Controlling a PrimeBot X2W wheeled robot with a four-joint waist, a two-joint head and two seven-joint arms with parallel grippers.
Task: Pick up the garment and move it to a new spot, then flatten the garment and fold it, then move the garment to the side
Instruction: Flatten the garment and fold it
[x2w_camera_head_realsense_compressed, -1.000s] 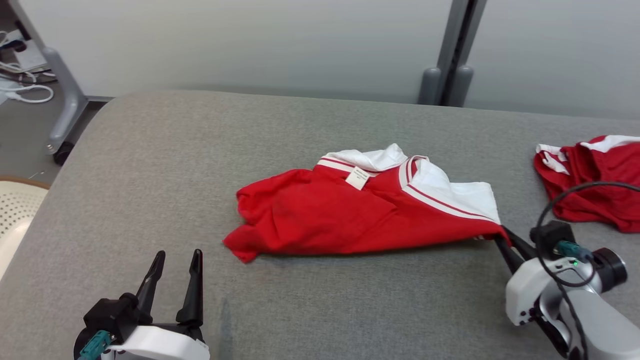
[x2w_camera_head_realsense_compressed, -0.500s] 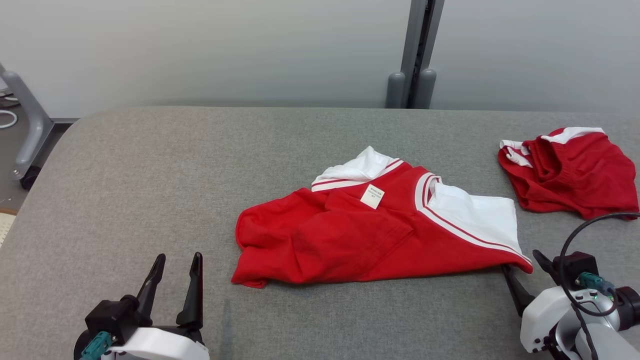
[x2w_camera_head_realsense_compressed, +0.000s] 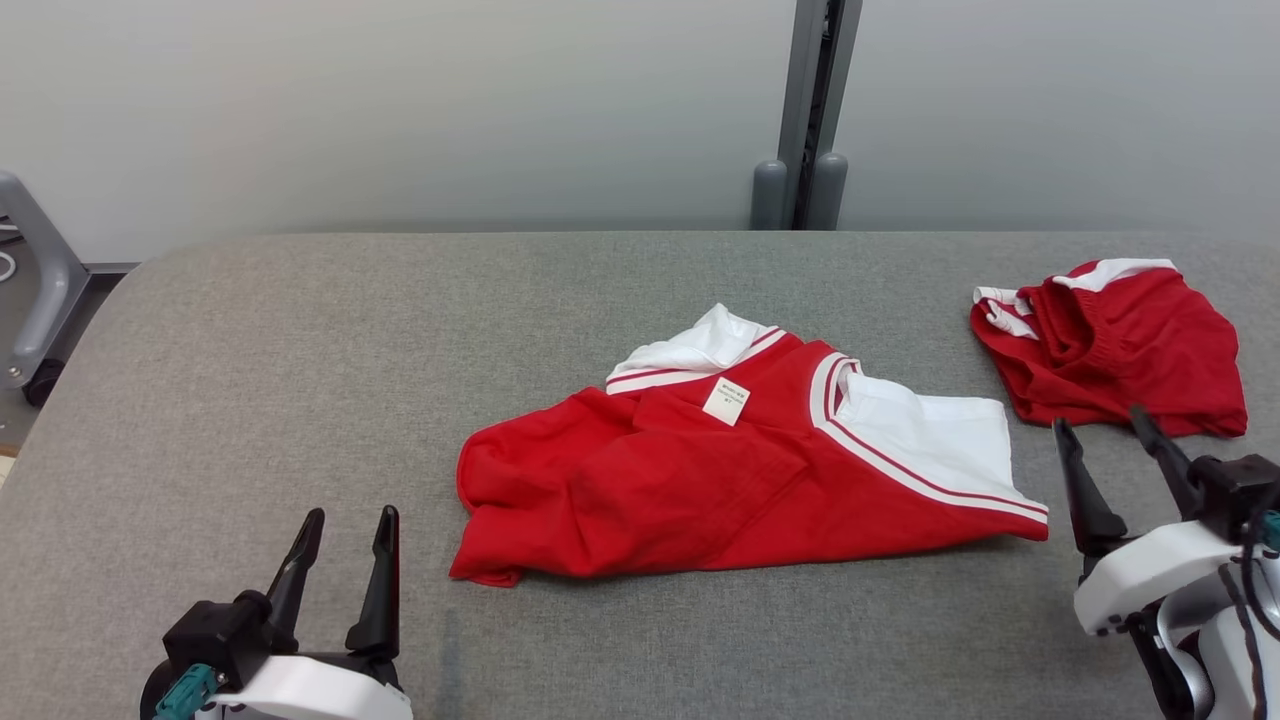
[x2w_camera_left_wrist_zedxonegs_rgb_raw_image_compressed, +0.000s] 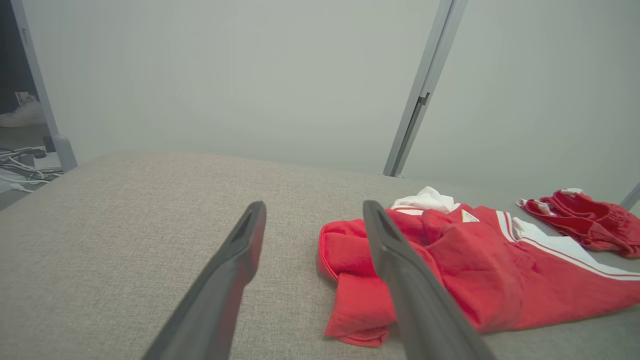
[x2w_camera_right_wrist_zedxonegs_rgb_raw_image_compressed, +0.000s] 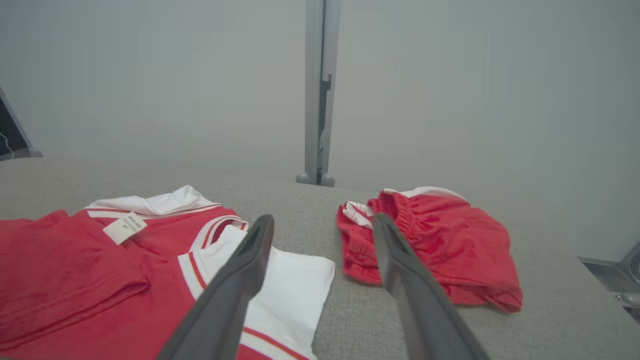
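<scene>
**Head view:** Your right gripper, which a second ago pinched the right corner of the garment, has let go. Its jaws now stand wide, just beside that corner and clear of the cloth. The left gripper hangs wide and empty near the front edge of the table. The garment lies rumpled mid-table, apart from the red shorts.

**Left wrist view:** The garment's near hem is doubled over.

**Right wrist view:** Nothing sits between the spread jaws.

**Judgement:** Relocation appears complete; flattening is outstanding.

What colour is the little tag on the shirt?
White tag, best seen in the right wrist view.
</scene>
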